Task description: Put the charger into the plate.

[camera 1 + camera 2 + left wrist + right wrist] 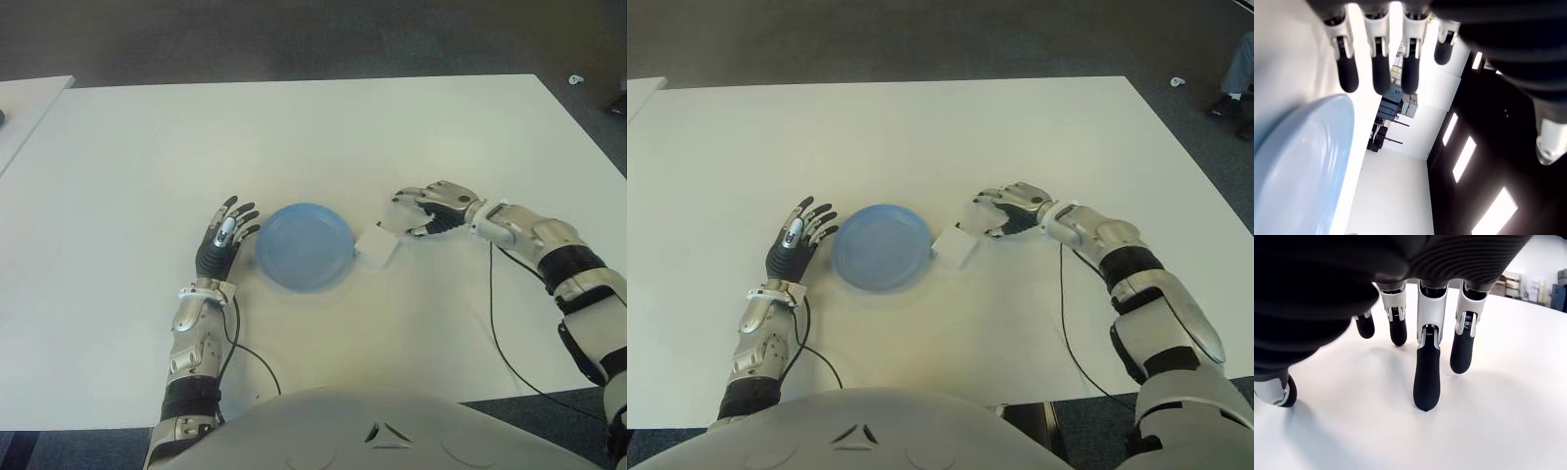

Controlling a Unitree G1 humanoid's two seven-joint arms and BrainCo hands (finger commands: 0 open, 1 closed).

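White charger (pixel 376 246) lies just beside the open right hand (pixel 431 208).

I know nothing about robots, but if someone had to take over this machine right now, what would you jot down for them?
Left hand: open, holding nothing, beside the round light-blue plate on its left side.
Right hand: fingers loosely curled over bare table, holding nothing, just to the right of the small white square charger.
Charger: on the white table, at the plate's right rim, not in it. Whether it touches the rim is unclear.
Done: nothing so far.
Left: right hand must grasp the charger and put it into the plate.
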